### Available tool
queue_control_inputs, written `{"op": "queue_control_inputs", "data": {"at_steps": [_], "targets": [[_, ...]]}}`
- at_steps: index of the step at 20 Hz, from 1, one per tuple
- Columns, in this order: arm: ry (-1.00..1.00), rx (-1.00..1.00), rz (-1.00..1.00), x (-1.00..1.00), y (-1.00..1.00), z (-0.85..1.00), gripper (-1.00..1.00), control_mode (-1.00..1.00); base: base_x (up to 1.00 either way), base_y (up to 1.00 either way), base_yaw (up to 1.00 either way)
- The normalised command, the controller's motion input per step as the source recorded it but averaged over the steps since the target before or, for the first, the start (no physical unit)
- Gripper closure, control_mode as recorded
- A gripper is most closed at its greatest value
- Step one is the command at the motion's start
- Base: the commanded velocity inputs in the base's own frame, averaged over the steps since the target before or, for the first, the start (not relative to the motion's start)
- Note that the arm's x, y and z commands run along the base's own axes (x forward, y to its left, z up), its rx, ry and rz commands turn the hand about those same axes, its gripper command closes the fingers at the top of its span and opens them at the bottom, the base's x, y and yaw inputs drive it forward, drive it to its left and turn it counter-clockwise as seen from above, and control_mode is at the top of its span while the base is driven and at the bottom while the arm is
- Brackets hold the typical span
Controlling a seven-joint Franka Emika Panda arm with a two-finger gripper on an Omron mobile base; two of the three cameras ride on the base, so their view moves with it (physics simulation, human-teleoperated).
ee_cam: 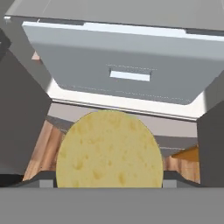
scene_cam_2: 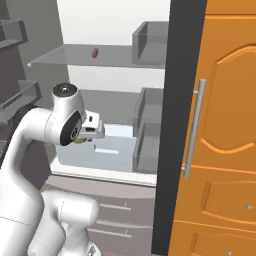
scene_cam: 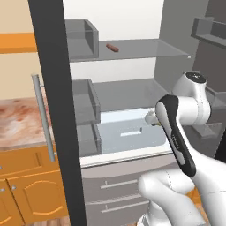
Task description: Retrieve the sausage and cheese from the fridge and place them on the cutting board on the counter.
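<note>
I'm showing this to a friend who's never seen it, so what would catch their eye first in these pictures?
The pale-yellow cheese looms large in the hand view, sitting between the tips of the claw in front of the open fridge. Next, the lone reddish-brown sausage on the upper glass shelf. Then the white arm bent in front of the fridge's lower compartment.

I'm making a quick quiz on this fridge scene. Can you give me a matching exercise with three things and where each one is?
Things:
1. sausage
2. cheese
3. gripper

Places or states:
A. between the fingertips, close to the hand camera
B. lying on the upper glass shelf of the fridge
C. closed on the pale-yellow chunk

Pairs: 1-B, 2-A, 3-C
</note>
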Motion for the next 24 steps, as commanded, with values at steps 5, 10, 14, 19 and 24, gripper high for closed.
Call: {"op": "queue_control_inputs", "data": {"at_steps": [5,10,14,19,24], "targets": [[0.0,0.0,0.0,0.0,0.0,0.0,1.0,1.0,-0.98,-0.05,0.0],[0.0,0.0,0.0,0.0,0.0,0.0,1.0,1.0,-0.88,-0.04,0.0],[0.0,0.0,0.0,0.0,0.0,0.0,1.0,1.0,-0.41,-0.01,0.0],[0.0,0.0,0.0,0.0,0.0,0.0,1.0,1.0,-0.05,0.0,0.1],[0.0,0.0,0.0,0.0,0.0,0.0,1.0,1.0,0.0,0.0,0.25]]}}
